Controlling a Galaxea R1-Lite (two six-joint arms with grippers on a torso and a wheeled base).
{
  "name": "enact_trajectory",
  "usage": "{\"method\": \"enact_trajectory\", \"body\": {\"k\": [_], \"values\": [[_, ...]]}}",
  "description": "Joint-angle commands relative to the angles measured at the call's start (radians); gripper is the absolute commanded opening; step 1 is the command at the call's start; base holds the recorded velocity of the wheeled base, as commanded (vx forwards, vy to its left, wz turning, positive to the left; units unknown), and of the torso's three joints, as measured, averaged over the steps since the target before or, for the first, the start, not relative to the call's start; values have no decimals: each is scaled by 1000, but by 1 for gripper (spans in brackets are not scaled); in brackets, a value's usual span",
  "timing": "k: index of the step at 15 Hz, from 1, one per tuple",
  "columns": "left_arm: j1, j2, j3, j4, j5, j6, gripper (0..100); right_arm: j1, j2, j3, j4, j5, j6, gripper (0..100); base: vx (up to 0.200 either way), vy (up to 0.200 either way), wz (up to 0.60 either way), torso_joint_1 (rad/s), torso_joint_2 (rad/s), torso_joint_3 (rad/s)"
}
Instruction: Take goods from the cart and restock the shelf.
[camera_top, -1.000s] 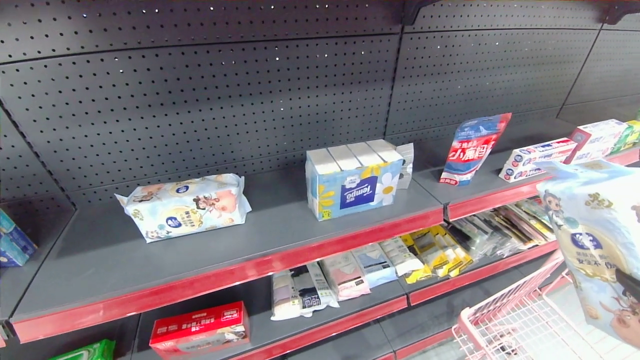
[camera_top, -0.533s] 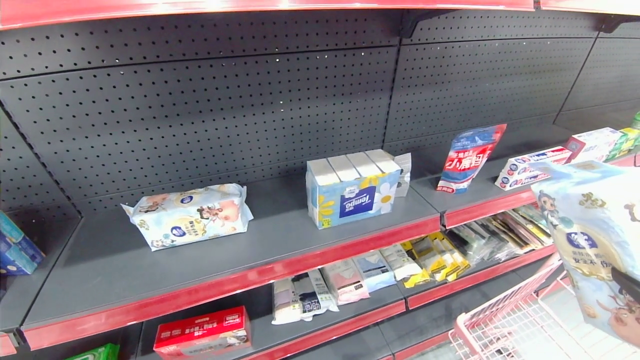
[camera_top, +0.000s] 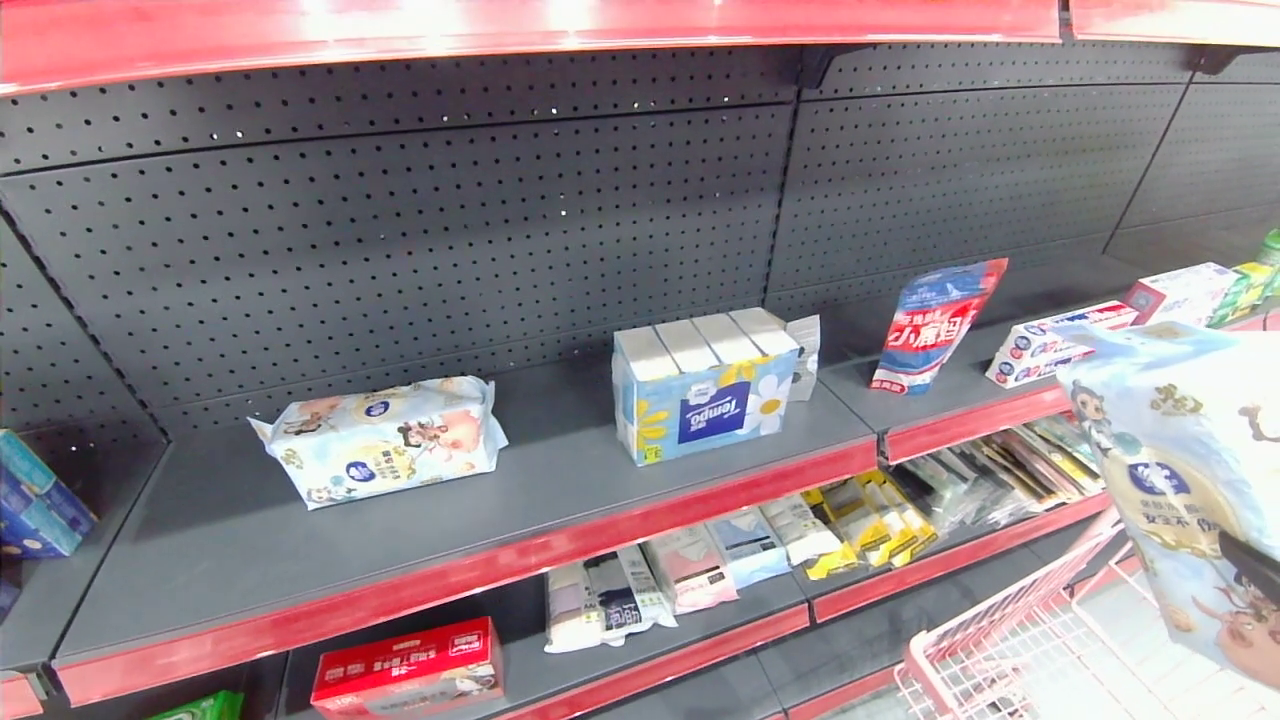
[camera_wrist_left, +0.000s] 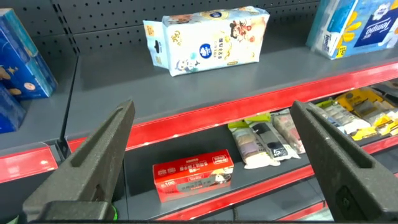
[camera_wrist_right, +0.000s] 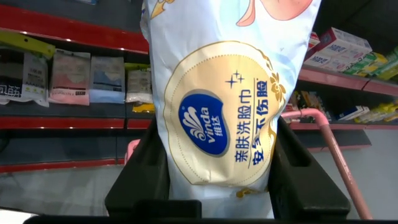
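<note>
Pinching pack (camera_top: 1180, 470) near its lower end, R gripper (camera_wrist_right: 214, 155) holds it over cart (camera_top: 1000, 610), right of shelf (camera_top: 560, 480). L gripper (camera_wrist_left: 214, 143) spread, empty. Risk: soft pack sags, slips, or clips shelf lip.

Shelf deck (camera_top: 560, 470): matt grey painted metal, smooth, from what I see.
Back panel (camera_top: 400, 230): dark perforated metal, matt.
Edge strip (camera_top: 600, 530): glossy red.
Held tissue pack (camera_wrist_right: 217, 124): shiny printed plastic film, I'd say.
Cart (camera_top: 1000, 650): pink coated wire.
Left gripper (camera_wrist_left: 212, 109): fingers matt black, grainy.
</note>
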Motion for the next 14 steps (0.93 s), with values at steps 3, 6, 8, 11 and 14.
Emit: {"method": "enact_trajectory", "body": {"k": [3, 6, 8, 11, 14], "values": [[0, 0, 0, 0, 0, 0, 100, -1, -1, 6, 0, -1, -11, 0, 0, 0, 0, 0, 0, 0], [0, 0, 0, 0, 0, 0, 100, -1, 2, 6, 0, -1, -12, 0, 0, 0, 600, 4, -1, -1], [0, 0, 0, 0, 0, 0, 100, -1, 0, 7, 0, -1, -11, 0, 0, 0, 600, -5, 2, 0], [0, 0, 0, 0, 0, -2, 100, -2, -1, 9, 0, -1, -12, 0, 0, 0, 200, 6, -1, 1], [0, 0, 0, 0, -2, 1, 100, -7, -6, 12, -3, 2, 3, 0, 0, 0, 0, 0, 0, 0]]}}
